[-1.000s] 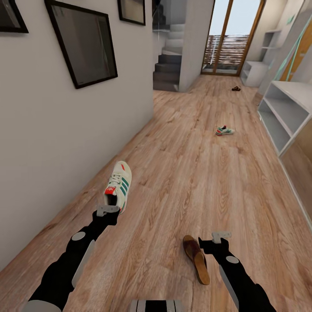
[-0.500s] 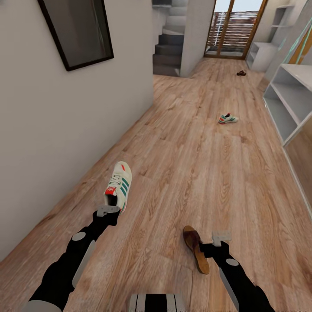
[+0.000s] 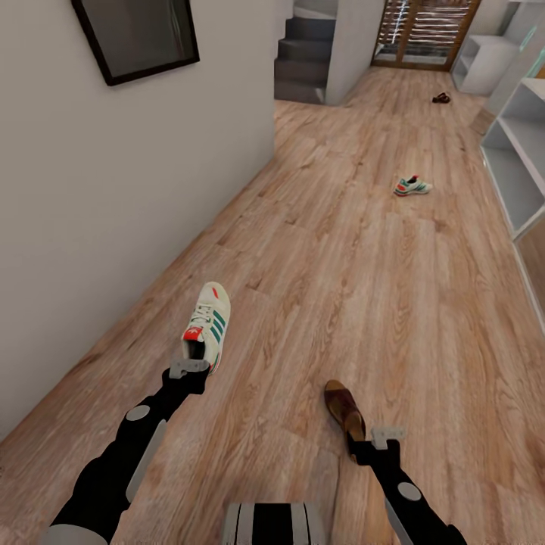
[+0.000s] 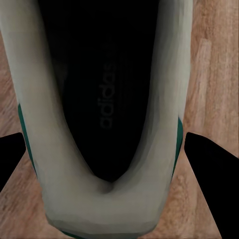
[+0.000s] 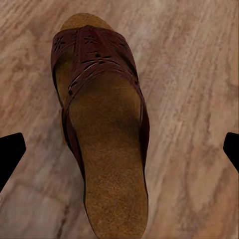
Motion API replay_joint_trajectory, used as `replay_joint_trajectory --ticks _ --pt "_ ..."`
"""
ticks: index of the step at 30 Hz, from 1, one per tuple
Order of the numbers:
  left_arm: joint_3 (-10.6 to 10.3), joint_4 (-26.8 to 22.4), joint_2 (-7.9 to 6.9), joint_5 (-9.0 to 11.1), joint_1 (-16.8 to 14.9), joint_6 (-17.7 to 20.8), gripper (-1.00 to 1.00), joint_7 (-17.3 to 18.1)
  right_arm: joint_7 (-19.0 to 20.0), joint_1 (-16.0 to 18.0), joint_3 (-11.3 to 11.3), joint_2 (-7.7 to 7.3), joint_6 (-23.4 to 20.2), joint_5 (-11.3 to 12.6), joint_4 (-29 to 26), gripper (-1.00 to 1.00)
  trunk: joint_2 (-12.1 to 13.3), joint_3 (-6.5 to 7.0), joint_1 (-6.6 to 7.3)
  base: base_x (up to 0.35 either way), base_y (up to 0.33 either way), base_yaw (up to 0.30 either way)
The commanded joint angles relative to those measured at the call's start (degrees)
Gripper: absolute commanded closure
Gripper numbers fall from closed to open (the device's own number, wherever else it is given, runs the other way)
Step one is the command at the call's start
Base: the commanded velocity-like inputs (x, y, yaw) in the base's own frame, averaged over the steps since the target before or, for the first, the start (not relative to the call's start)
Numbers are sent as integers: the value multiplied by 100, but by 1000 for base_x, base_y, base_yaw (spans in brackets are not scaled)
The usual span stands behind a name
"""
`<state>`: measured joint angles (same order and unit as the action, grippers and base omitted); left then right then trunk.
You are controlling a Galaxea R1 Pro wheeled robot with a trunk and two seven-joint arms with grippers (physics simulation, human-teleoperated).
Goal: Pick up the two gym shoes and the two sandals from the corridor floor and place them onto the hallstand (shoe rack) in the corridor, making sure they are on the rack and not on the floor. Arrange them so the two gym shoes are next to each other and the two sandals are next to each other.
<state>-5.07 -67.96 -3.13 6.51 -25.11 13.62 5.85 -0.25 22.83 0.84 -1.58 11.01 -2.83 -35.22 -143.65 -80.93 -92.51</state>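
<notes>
We see even, bright, nearly shadowless rendered light over the corridor floor (image 3: 363, 288), lines bowing at the head view's edges, and soft, blurry wrist views.

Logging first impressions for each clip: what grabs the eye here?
A cream sneaker held in the left gripper, and a brown sandal by the right gripper. Farther down the corridor lie a second sneaker and a second sandal.

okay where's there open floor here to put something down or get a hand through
Widest bare stretch: the wood-plank floor between the near cream green-striped sneaker and the far sneaker. Crowded spots: the left gripper at the near sneaker's heel, and the right gripper by the dark-brown leather sandal.
</notes>
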Motion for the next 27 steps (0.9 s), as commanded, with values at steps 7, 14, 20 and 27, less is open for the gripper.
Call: replay_joint_trajectory --ticks 7,14,20,27 --pt "-9 -7 -4 61 -3 36 100 4 -2 2 7 0 181 -28 50 -100 -11 -223 -17 0 0 94" --pt "-4 -15 -4 61 -3 36 100 4 -1 2 13 0 216 -25 59 -100 -15 -328 -24 0 0 63" --pt "-10 -23 -4 61 -3 36 100 4 -8 2 19 -16 217 -25 53 -100 -23 -491 -40 0 0 4" --pt "-6 -32 -4 61 -3 36 100 4 -9 2 19 -18 219 -25 42 -100 -32 -707 -58 0 0 0"
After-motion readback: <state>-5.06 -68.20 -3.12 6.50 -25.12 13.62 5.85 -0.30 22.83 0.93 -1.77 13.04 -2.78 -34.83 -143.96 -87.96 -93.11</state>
